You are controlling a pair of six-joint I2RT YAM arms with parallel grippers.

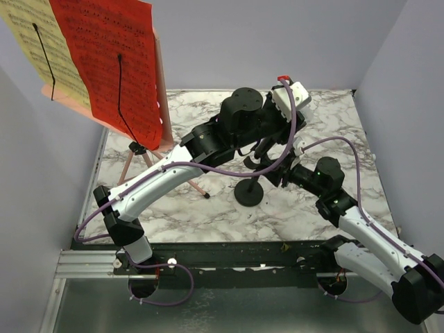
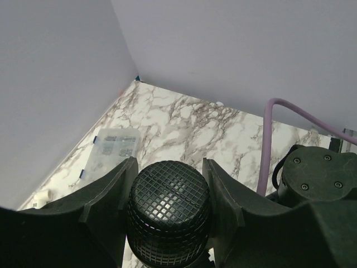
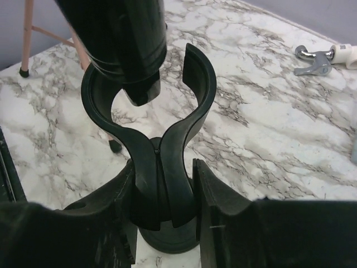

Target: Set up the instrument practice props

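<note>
Microphone (image 2: 167,204) clamped in left gripper (image 2: 168,164) hangs at eleven o'clock of stand clip (image 3: 178,128); right gripper (image 3: 163,167) pinches that clip's stem.

Matt woven mesh on the round black microphone head (image 2: 167,206), smooth semi-gloss surface on the black plastic U-shaped stand clip (image 3: 202,84), matt red paper sheet-music page (image 1: 111,62), smooth white-and-grey marble-patterned tabletop (image 1: 187,215), shiny chrome finish on the small metal fitting (image 3: 312,58)

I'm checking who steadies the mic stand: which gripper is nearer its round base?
Right. The right gripper grips the microphone stand above its round base; the left gripper holds the microphone higher up.
</note>
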